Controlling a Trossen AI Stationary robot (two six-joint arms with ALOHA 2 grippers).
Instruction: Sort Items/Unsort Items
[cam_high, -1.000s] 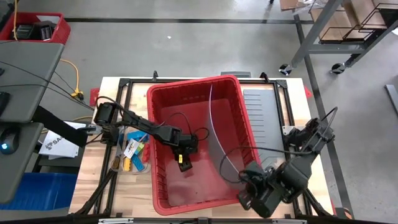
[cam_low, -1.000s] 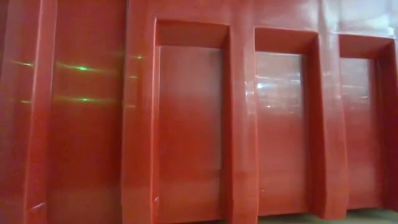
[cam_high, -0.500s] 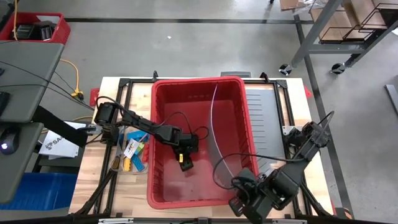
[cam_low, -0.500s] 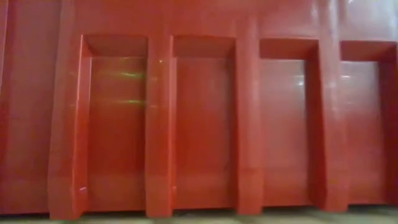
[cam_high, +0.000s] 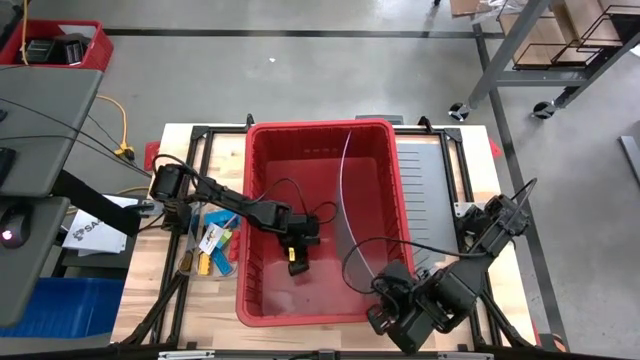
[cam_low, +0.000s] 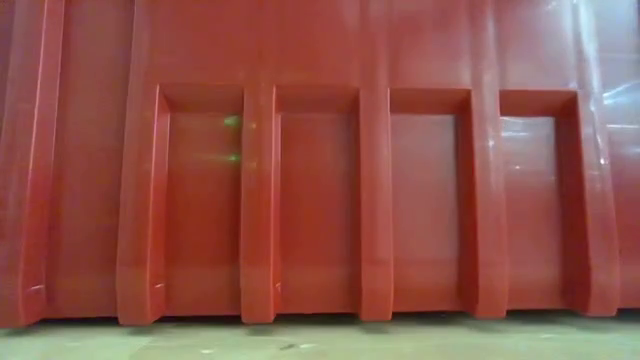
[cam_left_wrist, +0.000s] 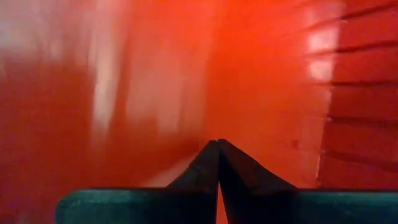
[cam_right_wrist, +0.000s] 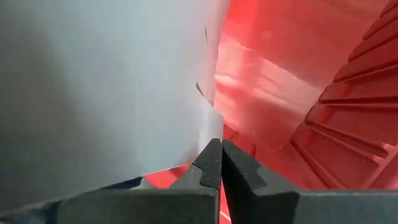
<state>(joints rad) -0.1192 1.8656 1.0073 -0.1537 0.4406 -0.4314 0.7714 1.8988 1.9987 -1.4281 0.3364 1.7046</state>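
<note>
Now the red bin (cam_high: 318, 225) has slid back and squared up; my right claw (cam_high: 392, 318), clenched at its near-right corner, pushes. Left claw (cam_high: 297, 262) clenched inside; items (cam_high: 213, 245) lie at the table's left edge.

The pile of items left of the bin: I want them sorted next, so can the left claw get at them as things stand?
Probably not directly: the left claw sits shut inside the red bin, whose wall stands between it and the items.

Red bin (cam_high: 318, 315) walls hem the middle; items (cam_high: 212, 245) crowd its left.
</note>
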